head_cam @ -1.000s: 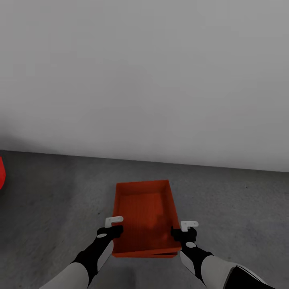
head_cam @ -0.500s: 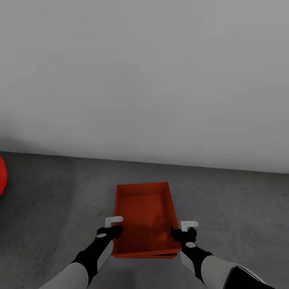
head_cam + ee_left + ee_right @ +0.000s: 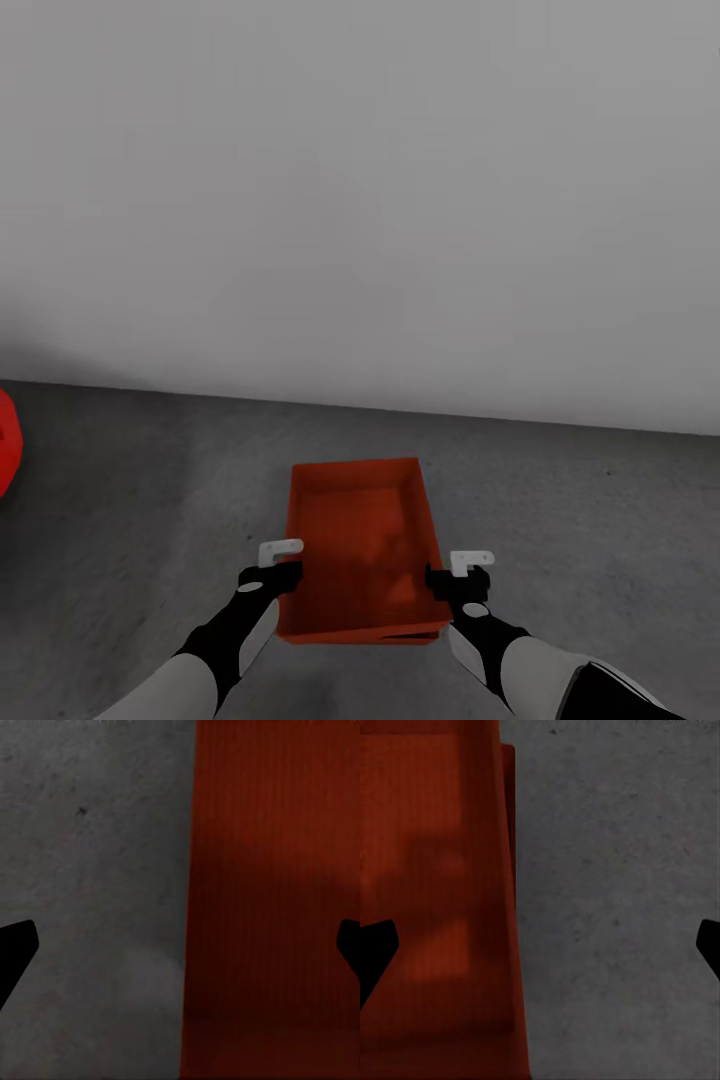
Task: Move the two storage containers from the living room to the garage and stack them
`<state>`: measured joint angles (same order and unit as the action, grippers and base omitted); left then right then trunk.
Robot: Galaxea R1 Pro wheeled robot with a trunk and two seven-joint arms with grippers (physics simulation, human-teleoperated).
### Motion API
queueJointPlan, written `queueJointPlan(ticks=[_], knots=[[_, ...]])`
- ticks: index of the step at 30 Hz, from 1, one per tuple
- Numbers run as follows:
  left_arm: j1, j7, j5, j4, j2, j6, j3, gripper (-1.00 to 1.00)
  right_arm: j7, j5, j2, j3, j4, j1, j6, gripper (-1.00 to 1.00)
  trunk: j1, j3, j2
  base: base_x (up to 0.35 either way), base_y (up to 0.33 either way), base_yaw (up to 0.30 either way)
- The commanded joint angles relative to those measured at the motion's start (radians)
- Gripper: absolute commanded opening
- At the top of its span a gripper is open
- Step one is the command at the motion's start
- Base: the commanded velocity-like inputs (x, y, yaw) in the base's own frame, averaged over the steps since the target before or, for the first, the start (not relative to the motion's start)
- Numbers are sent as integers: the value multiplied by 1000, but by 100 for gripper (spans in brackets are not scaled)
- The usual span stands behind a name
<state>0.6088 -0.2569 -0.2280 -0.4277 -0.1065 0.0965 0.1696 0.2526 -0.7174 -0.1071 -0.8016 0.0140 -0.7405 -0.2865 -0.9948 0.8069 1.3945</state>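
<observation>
Both end effectors flank the stacked storage containers: our left end effector (image 3: 283,563) sits at the 9 o'clock wall, our right end effector (image 3: 458,572) at the 3 o'clock wall. Each is spread wide, one finger inside the box and one outside it, gripping nothing, as both wrist views show the dark fingertips far apart with the thin wall between them. We see the upper container (image 3: 360,540) resting in the lower container (image 3: 425,634), whose rim peeks out at the near right corner; in the right wrist view that second edge (image 3: 509,810) shows just beside the upper wall. The stack sits on the dark grey floor (image 3: 580,520) of the garage, near the pale wall (image 3: 360,200) at 12 o'clock. At far 9 o'clock a bit of a small red object (image 3: 6,440) shows.
</observation>
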Motion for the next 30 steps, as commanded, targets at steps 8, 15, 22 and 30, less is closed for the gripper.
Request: queueJointPlan(ticks=[8, 15, 22, 30], knots=[[0, -8, -10, -4, 8, 4, -80, 100, 4, -8, 0, -8, 0, 0, -2, 100, 31, -24, -56, 0, 0, 0], [0, -8, -9, -3, 13, 3, -118, 100, 4, -7, 0, -8, 0, 0, -2, 100, 58, -46, -105, 0, 0, 0], [0, -8, -8, -2, 14, 3, -120, 100, 4, -7, 0, -8, 0, 0, -2, 100, 84, -68, -154, 0, 0, 0], [0, -8, -8, -1, 14, 3, -120, 100, 4, -7, 0, -8, 0, 0, -2, 100, 115, -93, -210, 0, 0, 0]])
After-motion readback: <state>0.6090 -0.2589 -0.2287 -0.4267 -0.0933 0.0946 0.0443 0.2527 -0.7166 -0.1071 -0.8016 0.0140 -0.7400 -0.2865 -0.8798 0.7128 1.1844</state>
